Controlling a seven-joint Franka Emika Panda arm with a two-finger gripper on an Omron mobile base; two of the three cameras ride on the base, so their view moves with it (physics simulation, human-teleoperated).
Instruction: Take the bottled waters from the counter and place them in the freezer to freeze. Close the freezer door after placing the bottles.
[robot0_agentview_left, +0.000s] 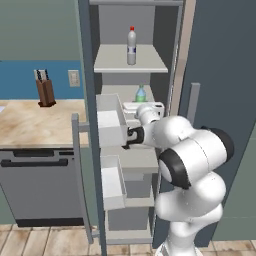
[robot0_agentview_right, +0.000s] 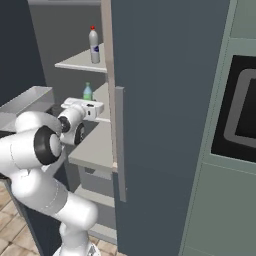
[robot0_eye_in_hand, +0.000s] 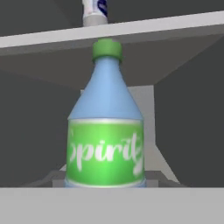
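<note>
The freezer (robot0_agentview_left: 130, 60) stands open with pale shelves. The whitish bottled water with a red cap (robot0_agentview_left: 131, 46) (robot0_agentview_right: 93, 45) stands upright on an upper shelf; its base shows at the top of the hand view (robot0_eye_in_hand: 95, 11). The blue-green bottled water with a green cap (robot0_agentview_left: 141, 93) (robot0_agentview_right: 88, 92) (robot0_eye_in_hand: 105, 127) is upright one shelf lower, close in front of the hand camera. My gripper (robot0_agentview_left: 142, 104) (robot0_agentview_right: 89, 103) reaches into the freezer and is shut on this bottle's lower part; the fingertips are hidden. The freezer door (robot0_agentview_left: 85, 50) hangs open to the left, its white bins (robot0_agentview_left: 111, 125) facing the arm.
The beige counter (robot0_agentview_left: 30, 122) lies to the left with a knife block (robot0_agentview_left: 45, 90) at its back and a dark dishwasher front (robot0_agentview_left: 42, 185) under it. The fridge's other slate-grey door (robot0_agentview_right: 165, 100) is shut, its bar handle (robot0_agentview_right: 119, 140) beside my arm. A black oven panel (robot0_agentview_right: 240, 110) lies further right.
</note>
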